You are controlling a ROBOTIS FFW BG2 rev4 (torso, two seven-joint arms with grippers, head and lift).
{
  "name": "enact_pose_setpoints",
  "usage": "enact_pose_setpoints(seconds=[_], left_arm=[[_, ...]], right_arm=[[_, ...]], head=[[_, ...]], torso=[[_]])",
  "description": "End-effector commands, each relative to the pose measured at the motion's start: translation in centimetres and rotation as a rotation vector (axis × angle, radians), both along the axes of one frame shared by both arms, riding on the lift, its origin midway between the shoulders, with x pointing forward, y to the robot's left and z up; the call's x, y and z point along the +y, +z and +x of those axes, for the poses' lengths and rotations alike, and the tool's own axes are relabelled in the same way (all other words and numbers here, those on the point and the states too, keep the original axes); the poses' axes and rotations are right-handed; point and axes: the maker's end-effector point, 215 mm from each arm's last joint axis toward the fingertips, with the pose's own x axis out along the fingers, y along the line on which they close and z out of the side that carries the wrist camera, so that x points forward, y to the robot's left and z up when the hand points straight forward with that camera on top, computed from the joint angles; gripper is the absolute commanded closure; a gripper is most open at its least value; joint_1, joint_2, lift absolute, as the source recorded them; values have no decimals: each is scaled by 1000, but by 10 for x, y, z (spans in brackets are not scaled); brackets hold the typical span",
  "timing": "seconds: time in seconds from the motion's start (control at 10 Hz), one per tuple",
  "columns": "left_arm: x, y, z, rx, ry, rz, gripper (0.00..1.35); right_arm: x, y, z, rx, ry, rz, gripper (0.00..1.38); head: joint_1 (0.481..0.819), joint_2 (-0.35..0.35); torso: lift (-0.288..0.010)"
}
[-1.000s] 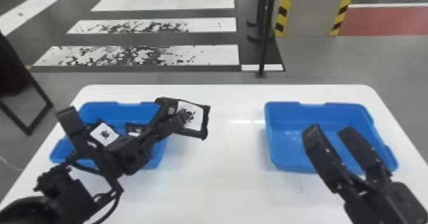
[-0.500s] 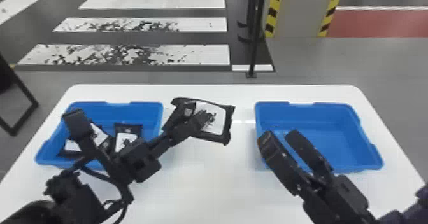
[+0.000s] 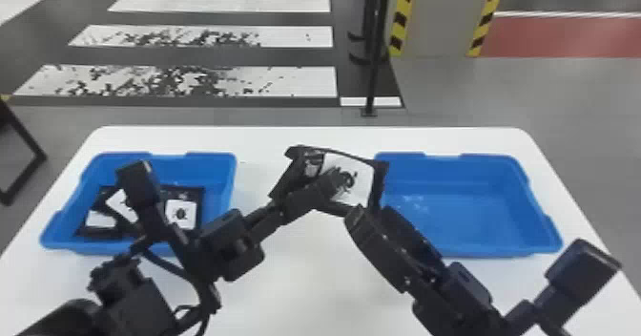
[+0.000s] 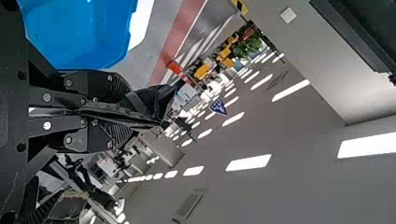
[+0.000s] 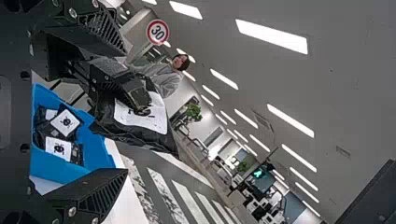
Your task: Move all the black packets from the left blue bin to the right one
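Background: we see a gray floor with white crosswalk stripes (image 3: pixel 238 79), a black pole (image 3: pixel 374 72) and a pillar (image 3: pixel 434 20) edged in yellow-black, past the white table (image 3: pixel 295 282).
Left gripper (image 3: pixel 336 182): clenched on a packet (image 3: pixel 363 175); we see it pinched between the fingers.
Held packet: black, white label with dark print, tilted, held up between the bins; in the head view its right edge overlaps the right bin's left rim.
Right gripper (image 3: pixel 372 212): released, fingers wide apart, near the held packet's lower edge; we can't tell if they touch.
Left bin (image 3: pixel 191 165): blue, at least two more black packets (image 3: pixel 200 211) inside, white labels up, close together.
Right bin (image 3: pixel 458 215): blue, on the table, behind the right gripper as we look.
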Motion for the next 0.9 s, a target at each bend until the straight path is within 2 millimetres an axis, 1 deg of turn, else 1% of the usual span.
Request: enact_pose_setpoints(seconds=[0.0,0.1,0.2,0.3,0.4,0.5,0.6,0.8], left_arm=[[-5,-1,-3,7,-15,-2,1204],[-5,-2,-4,11,-17,-4,1204],[-7,-3,-5,15,-23,-5,1204],[-10,-2,-8,19,-32,-12,1204],[-10,-2,-8,21,-34,-12,1204],[-11,-3,-9,25,-36,-13,1204],[-11,-3,-9,25,-36,-13,1204],[-11,-4,-10,28,-37,-15,1202]], right_arm=[[2,-7,2,26,9,33,163],[2,-9,2,36,9,45,256],[4,-11,2,45,18,47,585],[6,-16,3,58,29,51,886],[6,-16,4,55,27,40,1015],[3,-15,6,48,11,34,1268],[-5,-11,11,27,-28,34,1280],[-9,-9,13,13,-47,24,1280]], head=[[695,-2],[695,-5],[695,-7],[695,-8],[695,-8],[695,-9],[695,-10],[695,-28]], torso=[[-140],[-140],[-140],[-140],[-140],[-140],[-140],[-140]])
